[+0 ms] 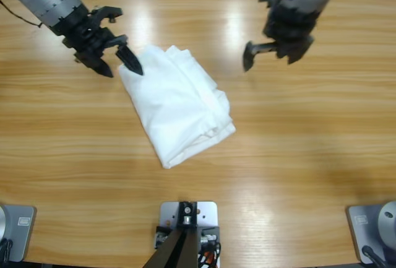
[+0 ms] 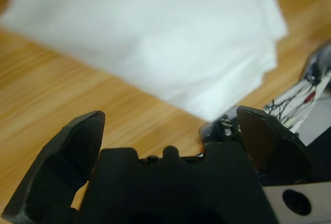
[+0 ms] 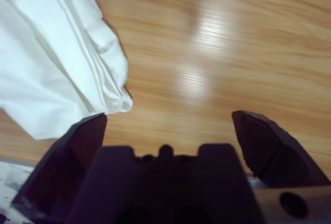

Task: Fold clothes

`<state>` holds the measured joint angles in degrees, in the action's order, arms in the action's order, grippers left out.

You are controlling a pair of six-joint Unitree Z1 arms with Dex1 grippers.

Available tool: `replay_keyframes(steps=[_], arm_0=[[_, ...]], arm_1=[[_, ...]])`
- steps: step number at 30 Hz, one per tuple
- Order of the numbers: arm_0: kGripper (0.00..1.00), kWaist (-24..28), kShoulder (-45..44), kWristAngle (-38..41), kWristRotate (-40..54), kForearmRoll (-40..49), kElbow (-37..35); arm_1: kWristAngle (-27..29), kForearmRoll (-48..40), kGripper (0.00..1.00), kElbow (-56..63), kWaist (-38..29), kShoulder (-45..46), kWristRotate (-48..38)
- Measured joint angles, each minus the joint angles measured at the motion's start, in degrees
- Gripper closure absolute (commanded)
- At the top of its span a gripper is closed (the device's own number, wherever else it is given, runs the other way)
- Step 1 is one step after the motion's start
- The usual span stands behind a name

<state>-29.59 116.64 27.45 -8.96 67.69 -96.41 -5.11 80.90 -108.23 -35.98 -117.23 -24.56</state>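
Note:
The clothes are one white T-shirt, folded into a thick slanted rectangle in the middle of the wooden table. My left gripper is open at the bundle's upper-left corner, one jaw tip over the cloth edge and nothing between the jaws. In the left wrist view the T-shirt fills the space ahead of the open left gripper. My right gripper is open, above bare wood to the right of the bundle. From the right wrist, the T-shirt lies left of the right gripper.
Bare wood surrounds the bundle on every side, with wide free room to the right and along the front. The folded layers show as stacked edges on the bundle's right side.

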Motion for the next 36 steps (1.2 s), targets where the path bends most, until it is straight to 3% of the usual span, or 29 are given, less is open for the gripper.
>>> replay_keyframes(steps=[6, 12, 16, 25, 36], arm_0=[[0.009, -8.1, -0.4, 4.9, 0.2, -5.3, 0.0], [0.009, -13.0, 0.6, -12.9, 0.8, -5.4, -0.1], [0.009, -15.2, 1.5, -19.7, 0.8, -5.0, -0.5], [0.013, -22.1, 3.1, -23.9, 1.6, -4.8, -7.7], [0.013, -22.5, 11.2, -30.8, -1.5, 0.5, -8.3]], arm_1=[[0.0, -0.3, 0.0, 3.9, 0.3, 4.2, 0.0], [-0.4, -0.4, 0.0, 5.1, 0.3, 8.3, 0.1], [-0.8, -0.4, 0.0, 5.4, 0.3, 8.8, 0.1], [-1.4, -0.4, 0.0, 6.7, 0.3, 8.9, 0.1], [-1.6, -0.9, 0.0, 9.4, 0.3, 11.5, 0.5]])
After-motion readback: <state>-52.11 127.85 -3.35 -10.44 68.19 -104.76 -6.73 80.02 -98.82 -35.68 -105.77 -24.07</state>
